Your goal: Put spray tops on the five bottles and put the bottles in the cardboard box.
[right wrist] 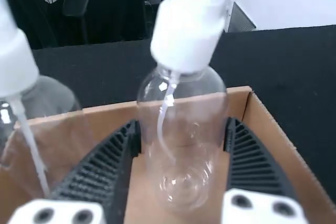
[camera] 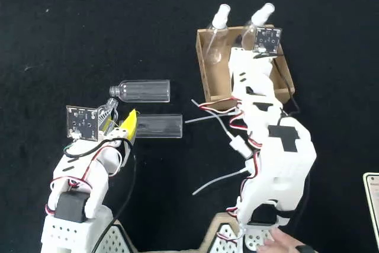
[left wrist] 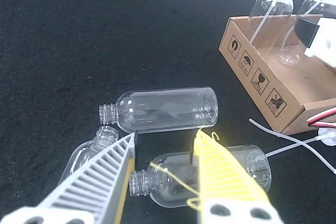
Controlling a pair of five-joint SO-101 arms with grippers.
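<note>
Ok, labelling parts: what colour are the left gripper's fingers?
One finger yellow, one grey; clearest in left wrist view.

Clear bottles (left wrist: 165, 109), white tops (right wrist: 191, 22), brown box (left wrist: 262, 85)

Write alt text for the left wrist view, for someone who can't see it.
Open jaws hang over three capless clear bottles lying on a black table, one below their gap. Beyond, a cardboard box holds two bottles fitted with spray tubes.

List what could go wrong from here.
1. The right gripper is opening around a capped bottle in the box, close to a second bottle; withdrawing could knock either over.
2. The left gripper hangs open over three bare bottles lying close together; its fingers may pinch two or roll one away.
</note>
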